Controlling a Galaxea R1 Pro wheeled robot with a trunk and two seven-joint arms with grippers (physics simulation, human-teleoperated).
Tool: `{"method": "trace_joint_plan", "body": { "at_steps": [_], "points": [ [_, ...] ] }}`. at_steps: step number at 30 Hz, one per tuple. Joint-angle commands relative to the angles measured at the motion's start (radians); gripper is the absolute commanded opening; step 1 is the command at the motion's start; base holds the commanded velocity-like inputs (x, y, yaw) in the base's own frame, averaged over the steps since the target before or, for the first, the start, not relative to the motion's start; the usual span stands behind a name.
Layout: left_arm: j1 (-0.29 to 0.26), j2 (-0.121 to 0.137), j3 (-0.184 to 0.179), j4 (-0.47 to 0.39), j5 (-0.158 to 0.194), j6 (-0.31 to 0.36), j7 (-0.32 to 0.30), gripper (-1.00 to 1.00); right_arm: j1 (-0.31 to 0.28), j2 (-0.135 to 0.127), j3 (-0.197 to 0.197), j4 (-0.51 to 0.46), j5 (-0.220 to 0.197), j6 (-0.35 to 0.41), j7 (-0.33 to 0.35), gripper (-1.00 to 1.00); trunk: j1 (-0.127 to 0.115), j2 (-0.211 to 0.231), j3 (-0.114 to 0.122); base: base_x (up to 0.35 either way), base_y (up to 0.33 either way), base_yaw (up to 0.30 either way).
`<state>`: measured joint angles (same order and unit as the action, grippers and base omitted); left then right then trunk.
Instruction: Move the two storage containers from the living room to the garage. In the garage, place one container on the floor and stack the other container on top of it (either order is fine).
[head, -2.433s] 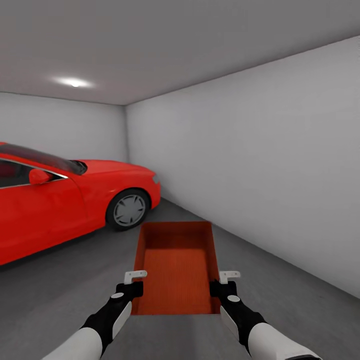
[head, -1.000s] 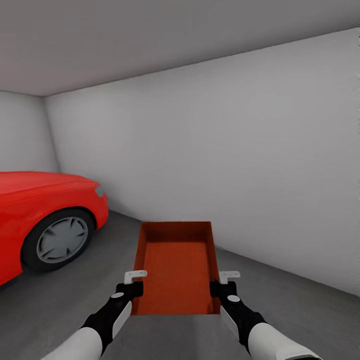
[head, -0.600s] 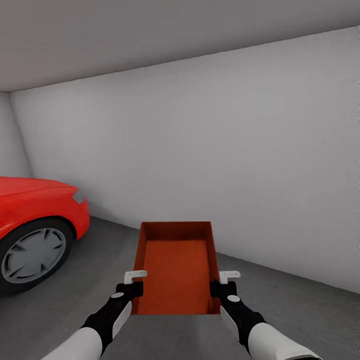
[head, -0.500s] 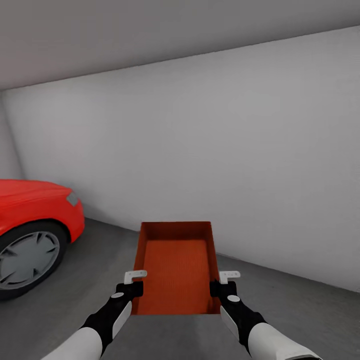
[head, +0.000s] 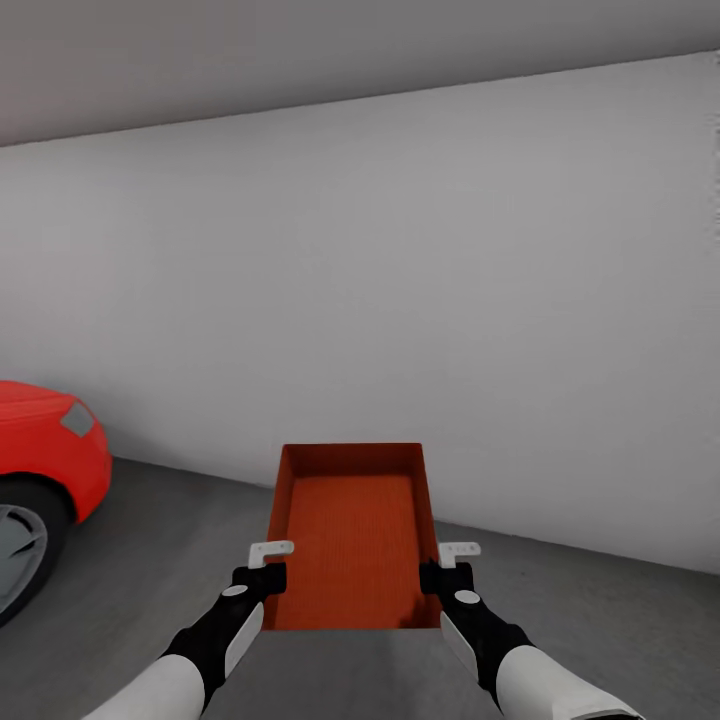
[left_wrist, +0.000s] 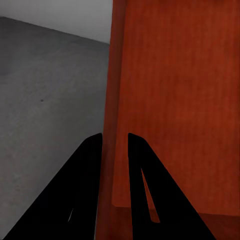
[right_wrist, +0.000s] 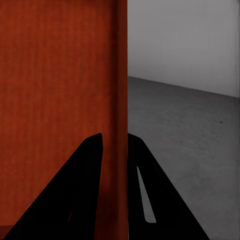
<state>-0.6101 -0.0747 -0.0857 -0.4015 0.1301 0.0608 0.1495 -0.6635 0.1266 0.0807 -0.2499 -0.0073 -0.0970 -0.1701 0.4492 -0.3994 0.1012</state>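
Bare grey wall (head: 400, 300) and concrete floor (head: 600, 640) tell us we are in the garage. Our left claw (head: 268, 562) pinches the bin's (head: 350, 530) left long wall, one finger inside and one outside, and our right claw (head: 448, 562) clamps the right wall the same way, so both are closed down to the thickness of the plastic. The bin hangs level between them, held up off the floor in front of us, its far end toward the wall.

We judge this to be the carrying step for one bin, with the set-down to come. Next we need a free patch of floor, well off the red car (head: 45, 470) at our left, then a level lowering with both arms together until the bottom rests flat, and only then a release.

From the head we see the car, the wall and the bin's whole outline. The left wrist view adds the fingers (left_wrist: 92, 165) straddling the bin wall (left_wrist: 114, 100) with floor (left_wrist: 50, 90) beneath; the right wrist view shows the matching grip (right_wrist: 92, 165).
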Motion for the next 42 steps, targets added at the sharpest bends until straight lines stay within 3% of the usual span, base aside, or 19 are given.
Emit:
{"method": "trace_joint_plan", "body": {
  "at_steps": [1,28,42],
  "points": [
    [0.0,0.01,0.013,-0.014,-0.006,-0.007,0.015,-1.0,0.0,-0.001,0.011,0.004,-0.011,-0.001,-0.006,-1.0,0.001,-0.001,0.0,0.323,0.138,-0.249],
    [0.0,0.01,0.013,-0.016,-0.005,-0.007,0.015,-1.0,0.0,-0.001,0.011,0.004,-0.011,-0.003,-0.006,-1.0,0.001,-0.001,0.0,0.321,0.136,-0.237],
    [0.0,0.009,0.014,-0.017,-0.004,-0.007,0.015,-1.0,0.0,-0.002,0.01,0.004,-0.01,-0.002,-0.006,-1.0,0.001,-0.001,0.0,0.023,0.008,-0.007]
  ]
}}
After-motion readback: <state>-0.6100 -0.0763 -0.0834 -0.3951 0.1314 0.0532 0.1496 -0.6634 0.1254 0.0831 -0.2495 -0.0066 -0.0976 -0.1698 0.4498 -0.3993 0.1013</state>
